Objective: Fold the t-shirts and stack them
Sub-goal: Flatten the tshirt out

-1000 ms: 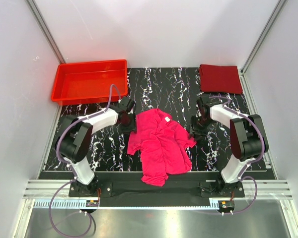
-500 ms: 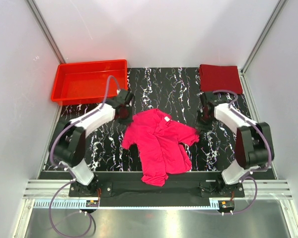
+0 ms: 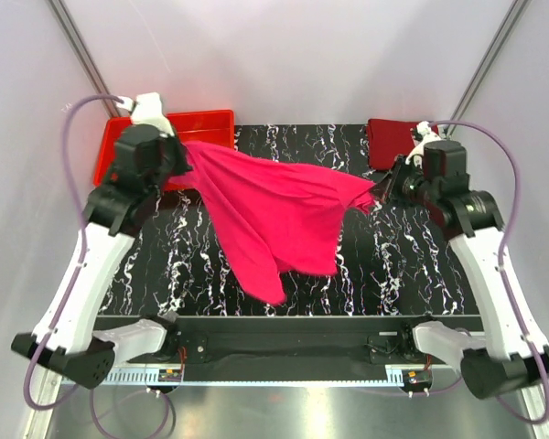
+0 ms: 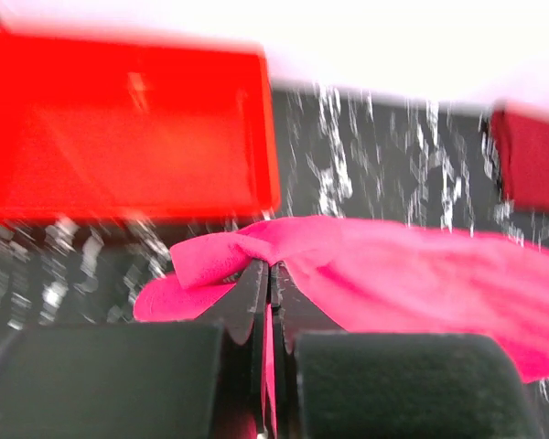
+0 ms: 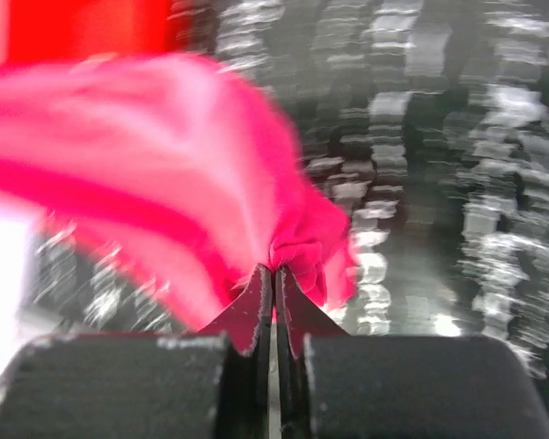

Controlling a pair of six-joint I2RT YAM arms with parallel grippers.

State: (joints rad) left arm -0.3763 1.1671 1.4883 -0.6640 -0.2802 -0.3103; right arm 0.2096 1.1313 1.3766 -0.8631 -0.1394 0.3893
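Pink shirt [image 3: 274, 206] hangs up in the air btwn both claws, stretched out like a sheet. L claw [image 3: 181, 155] is pinched tight shut on one bunched edge of it. R claw [image 3: 382, 190] is pinched tight shut on the other edge. Most of the cloth sags down below & btwn the claws, w/ one long bit drooping toward the tabletop [image 3: 302, 151]. Dark red shirt [image 3: 389, 137] lies folded on the tabletop, just past the R claw on its far side. Red tray [image 3: 210, 119] is right by the L claw, far side too.

Step now, I think: open the shirt up & lay it flat, ready to fold. Not far along: pink one not folded yet, nothing stacked.

How to do it well:
- Hold both claws shut & at the same height.
- Pull apart only till the top edge is straight. More than that & the cloth may slip out.
- Each claw has a bunch, not a neat corner, so it may hang crooked. Can't tell which parts of the shirt are held.
- Go down slow so the droopy end lands first, then drag toward the arm bases to smooth it.
- Keep the L claw off the tray & the R claw off the dark red shirt.
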